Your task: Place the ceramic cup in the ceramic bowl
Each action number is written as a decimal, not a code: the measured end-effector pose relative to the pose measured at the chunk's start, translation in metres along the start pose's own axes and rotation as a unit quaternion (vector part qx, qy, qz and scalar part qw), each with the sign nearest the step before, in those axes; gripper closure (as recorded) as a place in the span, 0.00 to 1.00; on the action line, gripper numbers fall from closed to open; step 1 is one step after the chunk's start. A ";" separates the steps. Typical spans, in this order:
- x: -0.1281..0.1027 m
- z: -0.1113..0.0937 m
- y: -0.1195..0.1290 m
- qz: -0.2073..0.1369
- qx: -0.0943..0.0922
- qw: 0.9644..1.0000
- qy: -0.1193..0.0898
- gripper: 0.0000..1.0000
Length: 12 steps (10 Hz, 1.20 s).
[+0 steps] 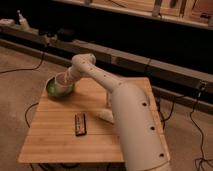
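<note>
The green ceramic bowl (54,89) stands at the far left corner of the wooden table (60,140). The white ceramic cup (61,79) is over the bowl's inside, right at the end of my arm. My gripper (66,78) is at the cup, reaching in from the right above the bowl's rim, and is mostly hidden by the wrist and the cup. I cannot tell whether the cup rests in the bowl or hangs just above it.
A dark flat rectangular packet (81,124) lies in the middle of the table. A whitish block (105,115) lies beside my arm's big white link (135,125), which covers the table's right side. Cables run over the floor, and a long low shelf stands behind.
</note>
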<state>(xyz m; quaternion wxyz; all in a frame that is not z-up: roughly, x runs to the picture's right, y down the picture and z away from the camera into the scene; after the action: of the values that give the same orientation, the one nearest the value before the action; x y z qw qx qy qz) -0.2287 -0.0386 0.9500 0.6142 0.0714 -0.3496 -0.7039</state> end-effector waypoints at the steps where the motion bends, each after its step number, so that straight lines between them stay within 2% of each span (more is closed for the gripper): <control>1: 0.003 0.002 0.005 0.007 -0.006 1.000 -0.009 0.94; 3: 0.013 0.003 0.005 0.010 -0.013 1.000 -0.010 0.80; 5: 0.025 0.004 -0.002 0.005 -0.016 1.000 -0.015 0.57; 6: 0.026 0.007 -0.006 0.002 -0.019 1.000 -0.020 0.49; 8: 0.024 0.020 -0.015 -0.014 -0.036 0.998 -0.039 0.27; 9: 0.022 0.027 -0.017 -0.023 -0.045 0.998 -0.045 0.21; 12: 0.028 0.037 -0.008 -0.037 -0.095 0.994 -0.040 0.20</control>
<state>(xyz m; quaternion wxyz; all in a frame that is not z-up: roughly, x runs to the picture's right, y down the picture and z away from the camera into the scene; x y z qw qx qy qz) -0.2612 -0.0497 0.9821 0.5773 -0.0028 -0.3027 -0.7583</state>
